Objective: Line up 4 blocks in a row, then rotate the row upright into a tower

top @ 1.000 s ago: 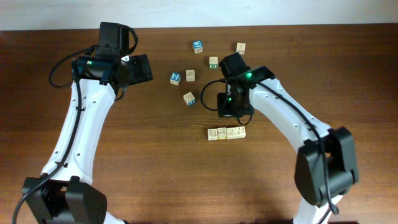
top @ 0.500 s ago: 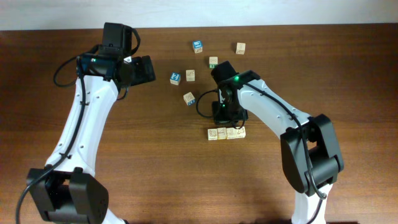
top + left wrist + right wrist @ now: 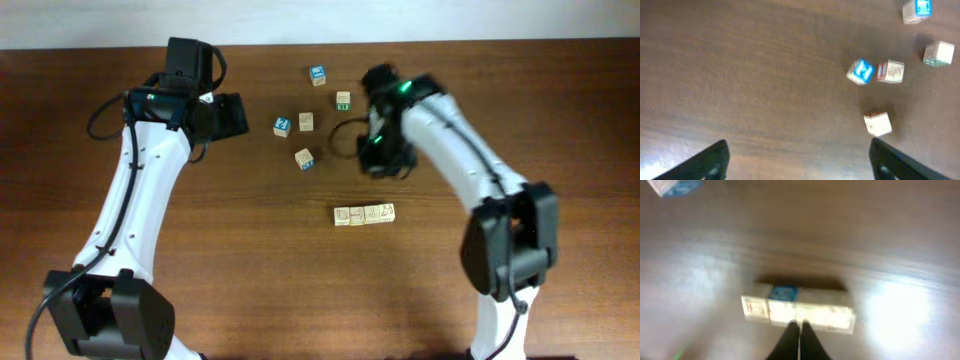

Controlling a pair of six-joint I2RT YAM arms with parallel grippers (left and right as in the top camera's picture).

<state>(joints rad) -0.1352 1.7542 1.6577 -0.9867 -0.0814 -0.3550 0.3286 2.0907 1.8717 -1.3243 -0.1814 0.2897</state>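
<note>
Fingers (image 3: 710, 161) of the left gripper (image 3: 799, 149) are spread wide, w/ nothing held betw. them; only bare table (image 3: 740, 75) is seen there. It is moving, well away from the blocks (image 3: 364, 214), beyond them and far to the left. Some loose cubes (image 3: 304, 158) are scattered beyond the blocks too, a bit to the left, e.g. a blue-top cube (image 3: 282, 125); none of these is touched by anything. The blocks are laid flat on the table in one tight row, side by side, each touching the next. A blue patch is seen on the far side of the row in the right wrist view, but it is too blurred to be named. The right gripper (image 3: 800, 326) is pressed fully closed, tips together, w/ nothing in it. It is held up in the air near the row, not touching it, and is blurred in the top view.

The blocks are prob. light, hard and not easy to break. Smooth wood sides could be slipped on. Since the sides betw. neighbours are blocked, each block is prob. best taken by its two free sides, front and back, w/ the fingers opened first.
</note>
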